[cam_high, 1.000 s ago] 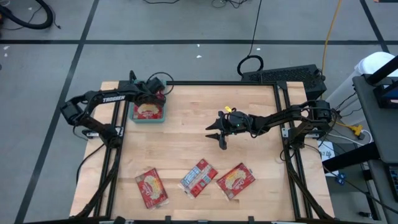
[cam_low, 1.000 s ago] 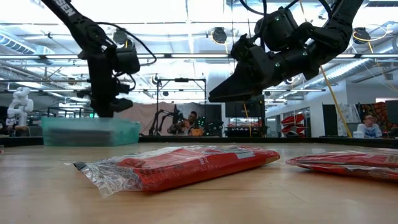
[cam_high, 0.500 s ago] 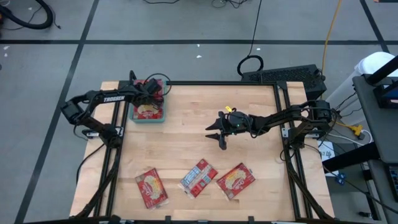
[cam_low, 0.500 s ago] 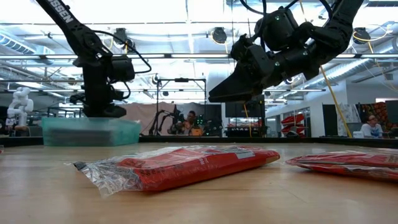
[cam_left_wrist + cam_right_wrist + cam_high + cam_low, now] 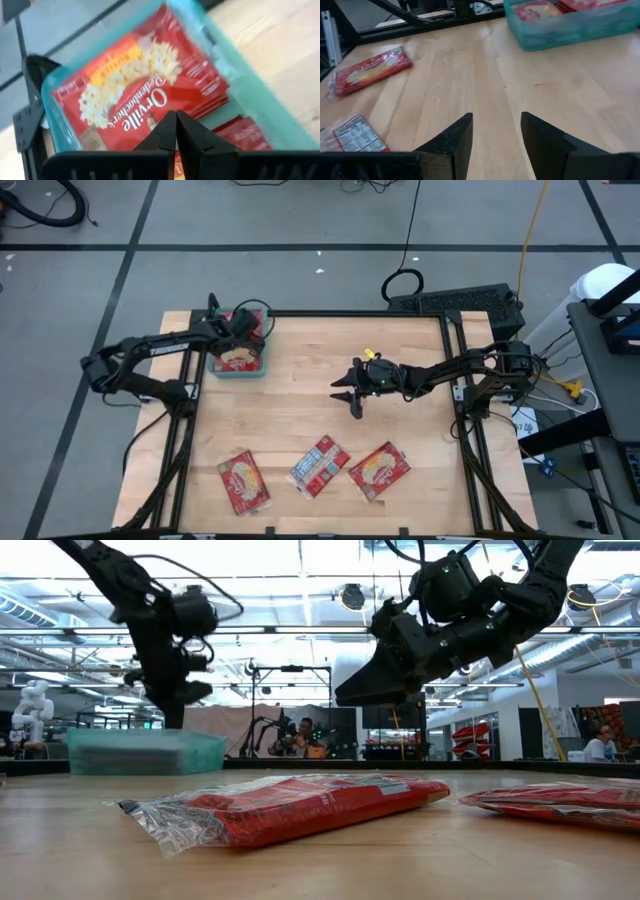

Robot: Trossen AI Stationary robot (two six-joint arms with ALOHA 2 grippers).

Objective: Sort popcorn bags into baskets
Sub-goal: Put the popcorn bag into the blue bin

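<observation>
We see the left tool (image 5: 243, 323) over the teal basket (image 5: 237, 370) at the far left corner of the desk (image 5: 300, 400), fingers (image 5: 167, 131) pressed together, nothing between them. Basket already has bags in it; top bag (image 5: 145, 85) lies face up, tilted against the wall, at least one more under it.

Right tool (image 5: 352, 394) hangs above mid-desk, jaws partly apart, empty. Bare wood shows between its fingers (image 5: 455, 137) in the right wrist view.

Three bags are not yet sorted, all lying flat in a row near the front edge of the desk: a red one on the left (image 5: 244, 483), a silvery white-and-blue one in the middle (image 5: 320, 465), and a red one on the right (image 5: 379, 470). The middle and right ones are just beside each other, maybe touching; we cannot tell.

Handling guess: the bags look light, thin and floppy, with a glossy film wrap, so likely slippery. The low view shows the nearest bag (image 5: 290, 805) with a crinkled clear seam sticking out at its end. Flat on wood, so hard to get a finger under. We judge the best hold is an edge or that end seam, pinching across the thin side, not the broad face. Expect sagging when lifted. A crush would probably do little harm, but the wrap might slide out of a loose pinch.
</observation>
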